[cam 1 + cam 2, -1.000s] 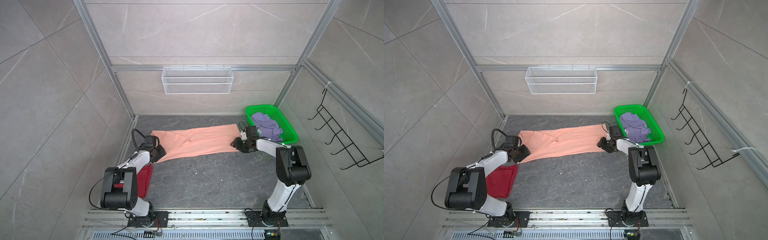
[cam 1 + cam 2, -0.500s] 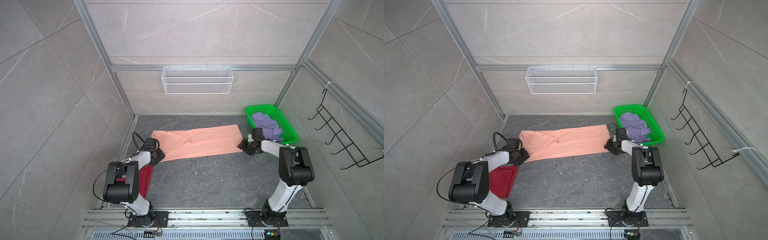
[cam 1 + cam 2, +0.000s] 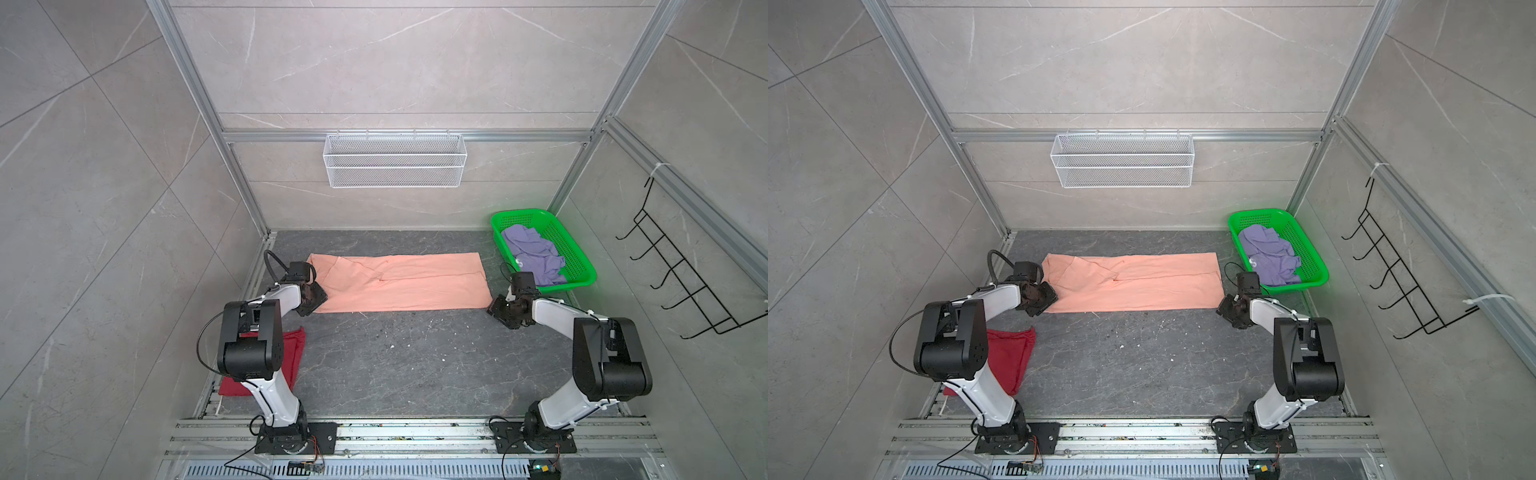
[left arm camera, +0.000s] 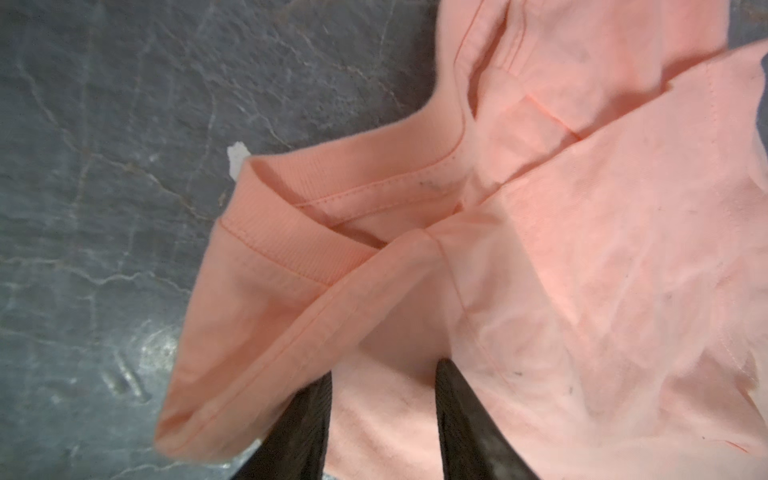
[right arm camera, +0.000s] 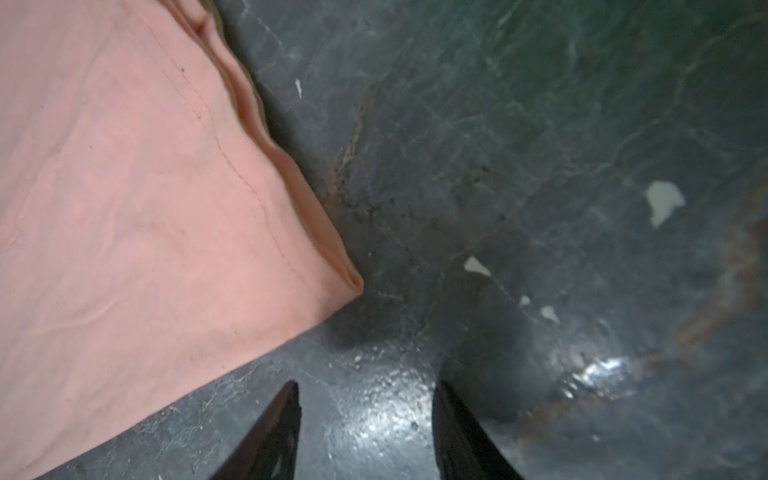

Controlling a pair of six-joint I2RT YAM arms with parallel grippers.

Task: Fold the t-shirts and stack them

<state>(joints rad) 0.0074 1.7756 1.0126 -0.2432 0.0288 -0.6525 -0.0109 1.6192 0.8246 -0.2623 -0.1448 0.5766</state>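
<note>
The dark red t-shirt (image 3: 293,353) lay flat at the near left of the table (image 3: 395,365), partly hidden behind the left arm. Farther back, the left gripper (image 4: 384,374) hung over the left end of the peach-orange t-shirt (image 3: 399,282), close to its ribbed collar (image 4: 291,245). Its jaws stood partly apart, with flat cloth showing between them, and they pinched nothing. The peach-orange t-shirt lay spread as a long band across the far middle of the table, with a few creases near its centre. Just off its near right corner, the right gripper (image 5: 365,388) sat low over bare table. Its jaws were about half apart and empty, clear of the cloth. At the far right, the lavender-purple t-shirt (image 3: 534,255) lay crumpled inside the green basket (image 3: 577,286).
</note>
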